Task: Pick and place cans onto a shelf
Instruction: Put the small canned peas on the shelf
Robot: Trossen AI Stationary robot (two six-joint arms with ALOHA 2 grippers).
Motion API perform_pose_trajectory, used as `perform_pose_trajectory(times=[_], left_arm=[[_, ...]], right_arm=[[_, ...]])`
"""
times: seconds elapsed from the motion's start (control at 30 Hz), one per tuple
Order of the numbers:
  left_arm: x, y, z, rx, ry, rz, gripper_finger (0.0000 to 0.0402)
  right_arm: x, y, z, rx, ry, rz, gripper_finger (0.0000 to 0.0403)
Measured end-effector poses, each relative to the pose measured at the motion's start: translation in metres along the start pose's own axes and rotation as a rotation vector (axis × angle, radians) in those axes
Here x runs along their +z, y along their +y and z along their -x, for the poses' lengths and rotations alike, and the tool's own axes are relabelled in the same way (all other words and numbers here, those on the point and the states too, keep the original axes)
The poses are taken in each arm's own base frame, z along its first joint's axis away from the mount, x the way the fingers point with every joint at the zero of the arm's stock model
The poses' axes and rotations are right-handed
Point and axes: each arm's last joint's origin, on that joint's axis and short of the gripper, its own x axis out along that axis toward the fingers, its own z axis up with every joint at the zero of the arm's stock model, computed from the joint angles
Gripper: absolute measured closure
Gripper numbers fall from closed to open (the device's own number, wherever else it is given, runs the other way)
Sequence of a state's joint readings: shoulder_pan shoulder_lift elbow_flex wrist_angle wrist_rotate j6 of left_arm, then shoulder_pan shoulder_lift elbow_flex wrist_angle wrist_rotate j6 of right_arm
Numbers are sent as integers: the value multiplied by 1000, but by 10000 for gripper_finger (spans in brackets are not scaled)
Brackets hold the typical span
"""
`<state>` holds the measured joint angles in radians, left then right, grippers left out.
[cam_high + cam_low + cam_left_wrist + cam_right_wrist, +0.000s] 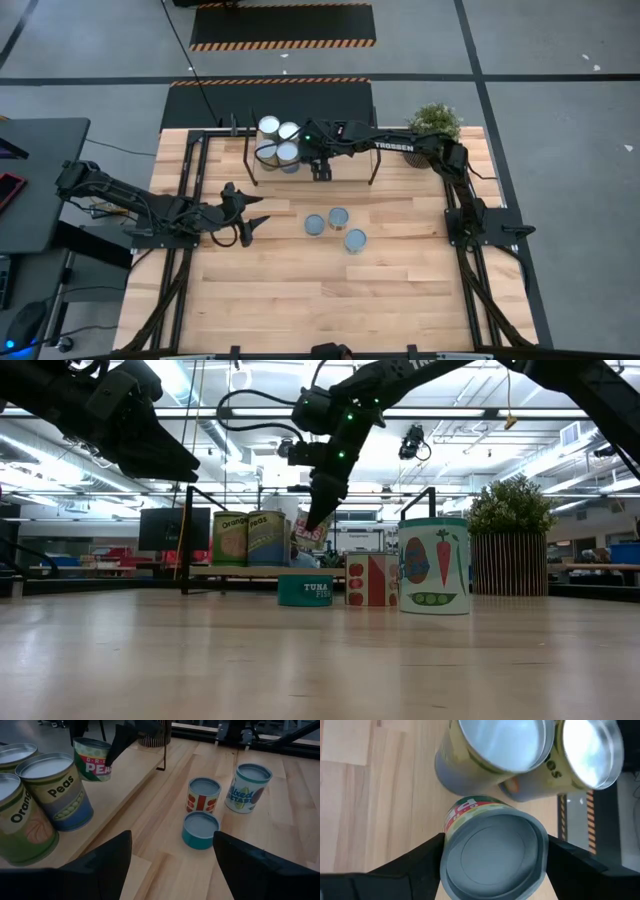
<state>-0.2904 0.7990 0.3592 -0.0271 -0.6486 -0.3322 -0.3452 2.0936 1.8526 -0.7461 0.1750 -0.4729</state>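
My right gripper (320,168) is shut on a green peas can (310,532) over the light-wood shelf (350,165); in the high view the gripper hides this can. An orange can (20,825), a peas can (57,795) and two more cans (268,126) stand upright on the shelf's left part. A teal tuna can (315,225), a red-and-white can (338,217) and a mixed-vegetables can (355,240) stand on the table in front of the shelf. My left gripper (252,213) is open and empty, held above the table left of those three cans. My right gripper pinches the green peas can between its two fingers, on opposite sides of the side wall (451,851) close to the top rim. The fingers (322,500) come from above, slanting down. The can is tilted, its lower end just above the shelf board.
A potted plant (435,122) stands at the far right corner beside the shelf. Black frame rails (190,180) run along the table's left and right sides. The shelf's right half and the near half of the tabletop (330,300) hold no objects.
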Motion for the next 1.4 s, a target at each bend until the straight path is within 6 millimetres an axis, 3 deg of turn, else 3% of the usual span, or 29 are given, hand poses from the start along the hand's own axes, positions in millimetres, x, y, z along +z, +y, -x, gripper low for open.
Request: perform_pose_trajectory(times=[0.37,0.53,0.8,1.13,1.4], left_arm=[[0,0,0,0,0,-1,118],[0,0,0,0,0,-1,118],[0,0,0,0,0,-2,118],[0,0,0,1,0,-1,118],[0,0,0,1,2,-2,118]], right_arm=[[-24,-4,-18,103,48,-68,86],[-29,-4,-22,105,64,-87,62],[-23,1,-15,43,100,-60,20],[-20,16,-3,-21,237,6,19],[-35,-7,-8,-84,285,-89,20]])
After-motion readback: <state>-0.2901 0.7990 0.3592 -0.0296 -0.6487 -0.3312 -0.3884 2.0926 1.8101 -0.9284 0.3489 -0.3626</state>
